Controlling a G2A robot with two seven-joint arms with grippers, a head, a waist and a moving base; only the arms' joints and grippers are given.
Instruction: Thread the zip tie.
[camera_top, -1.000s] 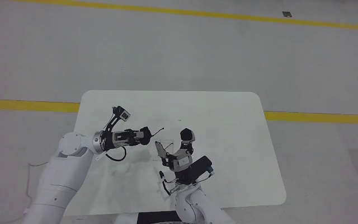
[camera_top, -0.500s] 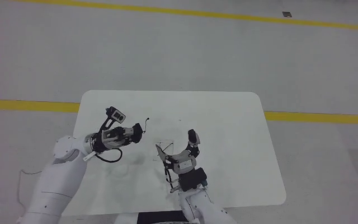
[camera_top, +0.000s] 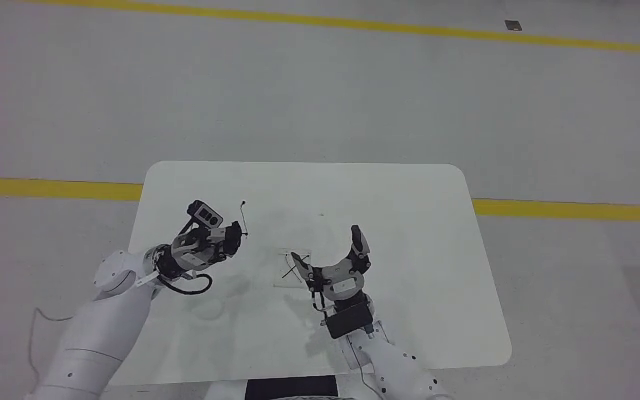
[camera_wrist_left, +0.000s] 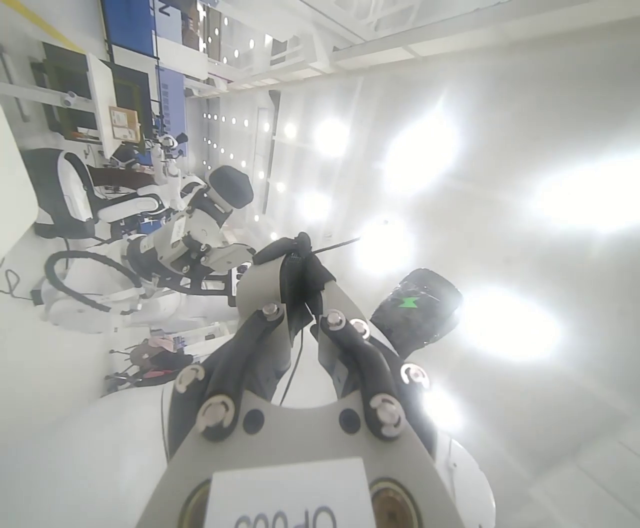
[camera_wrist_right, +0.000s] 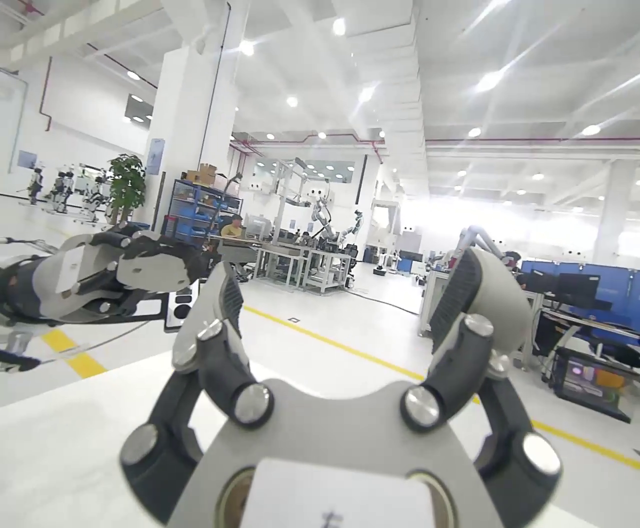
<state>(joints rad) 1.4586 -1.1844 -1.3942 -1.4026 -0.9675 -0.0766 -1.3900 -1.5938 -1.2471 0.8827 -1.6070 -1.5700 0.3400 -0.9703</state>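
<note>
Zip tie first, since it sits closest to the left wrist camera: one thin black strap, pinched between the pressed-together fingers of the left gripper. A short length pokes out past the fingertips and the rest runs back between the fingers toward the palm. From above, that free end stands up over the left part of the table. Which end carries the locking head I cannot tell. A little further across hangs the right gripper, fingers spread wide with nothing between them, near the left one but apart from it. To thread well, I judge the right fingers should close on the loose tail close to its tip, so the strap cannot flex away. They should then feed it straight into the head, with the left grip firm. Count: one held zip tie, two grippers, one table, and beyond it two yellow floor lines
</note>
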